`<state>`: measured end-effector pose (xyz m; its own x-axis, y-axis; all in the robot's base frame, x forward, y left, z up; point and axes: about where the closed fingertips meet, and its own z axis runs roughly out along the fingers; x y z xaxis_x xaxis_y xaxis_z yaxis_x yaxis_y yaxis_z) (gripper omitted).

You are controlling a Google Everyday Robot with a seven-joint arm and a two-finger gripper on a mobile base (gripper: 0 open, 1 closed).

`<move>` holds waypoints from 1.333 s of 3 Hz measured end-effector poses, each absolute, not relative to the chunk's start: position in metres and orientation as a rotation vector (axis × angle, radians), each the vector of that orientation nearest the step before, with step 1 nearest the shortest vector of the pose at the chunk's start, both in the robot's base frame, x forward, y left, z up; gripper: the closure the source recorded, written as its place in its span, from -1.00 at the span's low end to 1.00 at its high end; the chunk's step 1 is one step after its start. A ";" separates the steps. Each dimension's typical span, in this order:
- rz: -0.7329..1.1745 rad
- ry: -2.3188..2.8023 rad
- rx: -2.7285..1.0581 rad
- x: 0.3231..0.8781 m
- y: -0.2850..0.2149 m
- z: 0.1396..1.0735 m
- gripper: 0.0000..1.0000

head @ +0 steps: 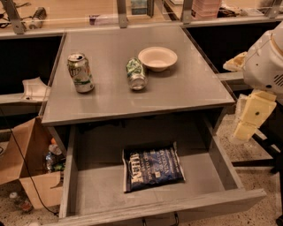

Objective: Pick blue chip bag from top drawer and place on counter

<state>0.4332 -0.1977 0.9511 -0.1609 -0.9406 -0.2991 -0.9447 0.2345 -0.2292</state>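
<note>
The blue chip bag [152, 167] lies flat in the open top drawer [97, 185], near its middle, white lettering up. The counter [185, 88] is the grey tabletop directly above the drawer. My gripper [247, 118] hangs at the right edge of the view, beside the counter's right front corner. It is above and to the right of the drawer, apart from the bag and holding nothing visible.
On the counter stand an upright green-and-white soda can [80, 73], a second can lying on its side [136, 74] and a cream bowl [158, 58]. A cardboard box of clutter [31, 167] sits on the floor at left. A tan wooden surface with metal posts [88, 9] runs behind.
</note>
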 end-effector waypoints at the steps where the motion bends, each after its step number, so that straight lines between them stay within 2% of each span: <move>1: 0.015 2.139 -1.737 0.433 -0.198 0.951 -1.00; 2: 0.082 2.078 -1.775 0.425 -0.166 0.899 -1.00; 3: 0.074 2.078 -1.777 0.423 -0.162 0.897 -1.00; 4: 0.001 2.075 -1.824 0.422 -0.133 0.847 -1.00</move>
